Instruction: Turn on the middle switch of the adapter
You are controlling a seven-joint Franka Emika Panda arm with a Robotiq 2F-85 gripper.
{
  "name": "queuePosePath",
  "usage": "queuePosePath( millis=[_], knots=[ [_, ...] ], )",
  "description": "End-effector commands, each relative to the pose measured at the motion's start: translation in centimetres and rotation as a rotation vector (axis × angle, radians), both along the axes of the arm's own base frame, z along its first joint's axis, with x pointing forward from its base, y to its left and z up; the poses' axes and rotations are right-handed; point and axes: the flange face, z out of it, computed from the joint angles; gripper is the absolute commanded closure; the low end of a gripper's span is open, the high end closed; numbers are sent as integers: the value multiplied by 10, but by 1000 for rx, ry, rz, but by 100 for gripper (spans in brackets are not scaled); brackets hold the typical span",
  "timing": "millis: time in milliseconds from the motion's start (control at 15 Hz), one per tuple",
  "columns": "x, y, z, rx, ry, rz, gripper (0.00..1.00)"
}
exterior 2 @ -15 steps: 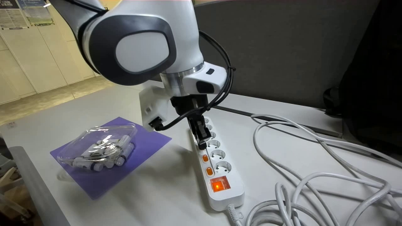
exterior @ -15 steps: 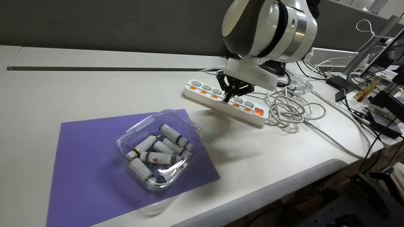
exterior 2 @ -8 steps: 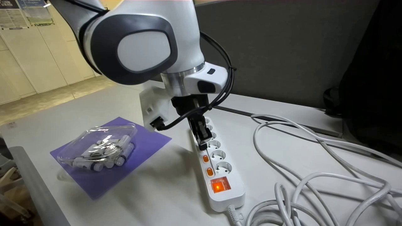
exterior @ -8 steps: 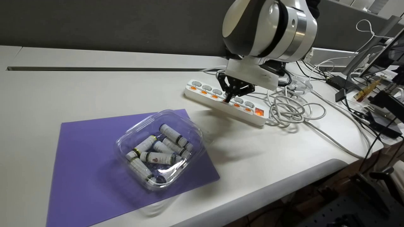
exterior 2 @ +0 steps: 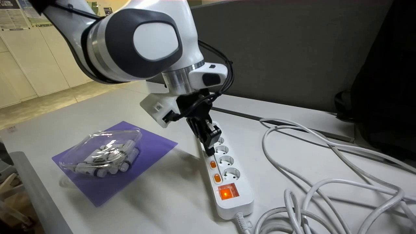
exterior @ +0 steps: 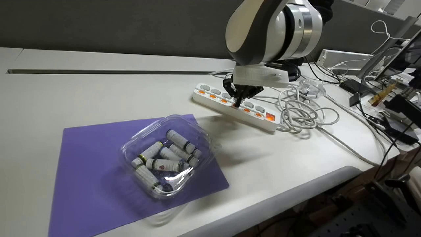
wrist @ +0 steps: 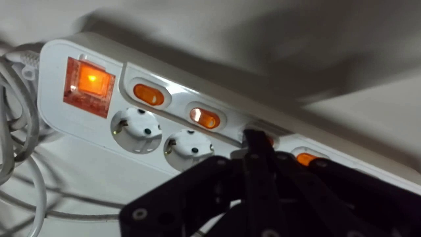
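The adapter [exterior: 230,114] is a long white power strip lying at an angle on the table; it also shows in an exterior view [exterior 2: 234,204] and in the wrist view [wrist: 52,82]. My gripper [exterior: 237,104] is shut and empty, with its black fingertips together on or just above the middle switch [wrist: 271,141]. Only an orange-red sliver of that switch shows beside the fingertips [wrist: 260,133] in the wrist view. I cannot tell whether it is pressed down. The fingertips [exterior 2: 210,151] point down at the strip, and the hand is tilted.
The lit main switch [wrist: 90,82] is at the corded end. Like orange switches [wrist: 204,118] flank the fingertips. Coiled white cords [exterior: 301,113] lie by that end. A clear tray of cylinders [exterior: 167,158] sits on a purple sheet [exterior: 85,177]. A grey partition [exterior: 115,29] stands behind.
The hand has tilted over in the last half second, and the arm has shifted, while the fingertips stay at the same switch. The strip has shifted very slightly. The gripper stays shut.
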Motion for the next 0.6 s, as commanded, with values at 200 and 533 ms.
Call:
queuePosePath(
  millis=[200,533],
  knots=[
    [-6,17,-47,-47,111,165,100],
    [-18,25,-60,-119,161,333,100]
  ],
)
